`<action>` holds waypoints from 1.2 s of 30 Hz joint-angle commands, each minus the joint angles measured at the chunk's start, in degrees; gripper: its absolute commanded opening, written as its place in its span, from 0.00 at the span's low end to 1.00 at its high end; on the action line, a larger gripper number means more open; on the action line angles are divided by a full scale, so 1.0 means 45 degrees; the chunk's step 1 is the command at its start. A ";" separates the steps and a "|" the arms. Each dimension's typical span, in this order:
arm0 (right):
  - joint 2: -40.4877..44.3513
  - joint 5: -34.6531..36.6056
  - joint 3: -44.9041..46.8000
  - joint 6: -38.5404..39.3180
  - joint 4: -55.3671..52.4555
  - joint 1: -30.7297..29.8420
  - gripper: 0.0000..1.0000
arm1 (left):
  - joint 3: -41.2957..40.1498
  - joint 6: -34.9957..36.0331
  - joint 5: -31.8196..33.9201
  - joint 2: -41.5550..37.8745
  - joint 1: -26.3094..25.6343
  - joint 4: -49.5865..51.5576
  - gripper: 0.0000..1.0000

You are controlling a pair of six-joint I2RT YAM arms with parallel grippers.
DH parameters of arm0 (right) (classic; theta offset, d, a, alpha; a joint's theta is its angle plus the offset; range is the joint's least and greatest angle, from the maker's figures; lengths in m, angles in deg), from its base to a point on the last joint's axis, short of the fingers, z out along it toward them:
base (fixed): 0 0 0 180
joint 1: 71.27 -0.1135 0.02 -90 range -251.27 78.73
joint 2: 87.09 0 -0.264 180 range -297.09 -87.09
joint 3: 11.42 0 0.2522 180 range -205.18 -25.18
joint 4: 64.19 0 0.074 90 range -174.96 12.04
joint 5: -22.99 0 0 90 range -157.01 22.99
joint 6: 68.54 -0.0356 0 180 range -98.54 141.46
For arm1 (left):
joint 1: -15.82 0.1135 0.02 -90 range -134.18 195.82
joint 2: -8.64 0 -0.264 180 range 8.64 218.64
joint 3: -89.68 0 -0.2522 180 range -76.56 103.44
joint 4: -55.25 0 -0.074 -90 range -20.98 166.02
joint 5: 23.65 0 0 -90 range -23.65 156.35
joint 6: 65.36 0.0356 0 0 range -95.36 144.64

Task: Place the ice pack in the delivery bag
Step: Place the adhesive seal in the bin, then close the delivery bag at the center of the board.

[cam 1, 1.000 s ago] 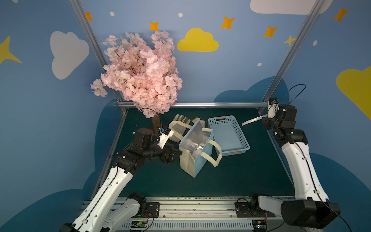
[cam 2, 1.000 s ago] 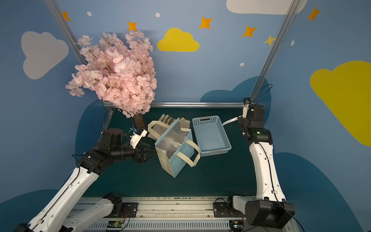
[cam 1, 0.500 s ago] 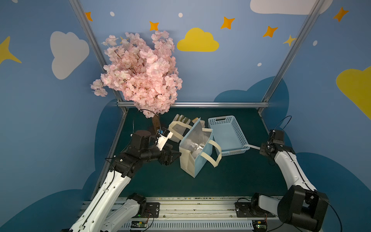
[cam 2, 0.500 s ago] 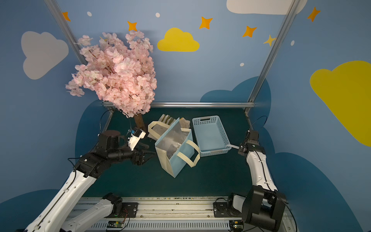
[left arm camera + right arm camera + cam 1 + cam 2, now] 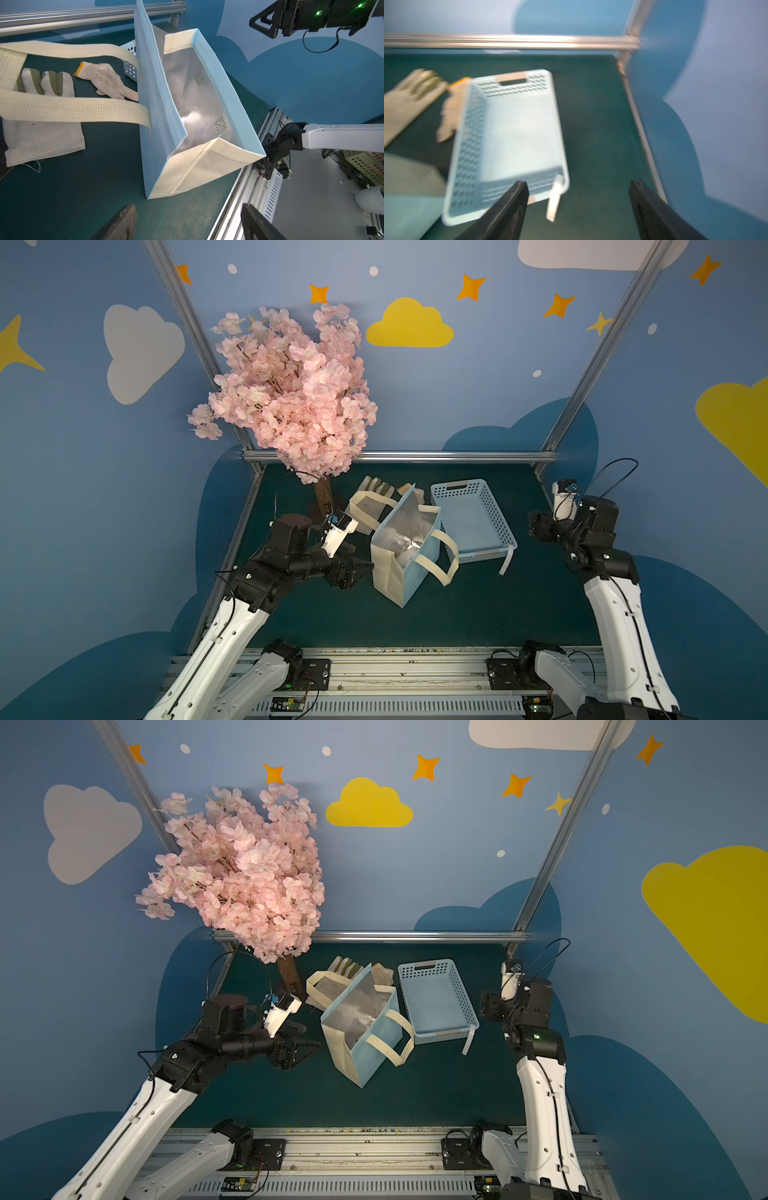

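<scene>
At 3 o'clock from the nearer left gripper (image 5: pixel 357 568) the delivery bag (image 5: pixel 415 576) is seen, that and right gripper (image 5: pixel 534 526) both spread empty; ice pack not identified

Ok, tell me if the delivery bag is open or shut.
Open. The delivery bag stands on its base with its mouth spread wide, and the silver lining shows inside.

Blue perforated basket (image 5: pixel 473 518), beige gloves (image 5: pixel 376 488), pink blossom tree (image 5: pixel 291 393).
</scene>
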 commanded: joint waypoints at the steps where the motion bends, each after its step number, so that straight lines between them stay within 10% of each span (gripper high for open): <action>1: -0.0193 -0.5363 -0.0093 0.1773 0.1230 -0.1216 0.90 | -0.0476 -0.0068 -0.0295 -0.0248 -0.0040 -0.0337 0.85; 11: -0.3332 -0.9239 -0.0250 0.4590 0.1454 -0.3649 0.98 | -0.2581 -0.1791 -0.0278 0.0399 -0.0766 -0.4810 0.83; 19: -0.5709 -1.0299 -0.1693 0.4729 0.1761 -0.4835 0.91 | -0.2361 -0.1430 -0.0565 0.2404 -0.0980 -0.7004 0.63; 23: -0.6402 -1.0731 -0.2656 0.4999 0.0955 -0.5188 0.66 | -0.1994 -0.1139 -0.1065 0.2867 -0.0980 -0.6859 0.33; 28: -0.6299 -1.0871 -0.3010 0.5353 -0.0350 -0.5263 0.00 | -0.1610 -0.0597 0.0282 0.2370 -0.0892 -0.5664 0.03; 36: -0.4531 -1.0362 -0.2659 0.4846 -0.1843 -0.5577 0.00 | -0.1987 0.0289 -0.0597 0.0404 0.1151 -0.4964 0.03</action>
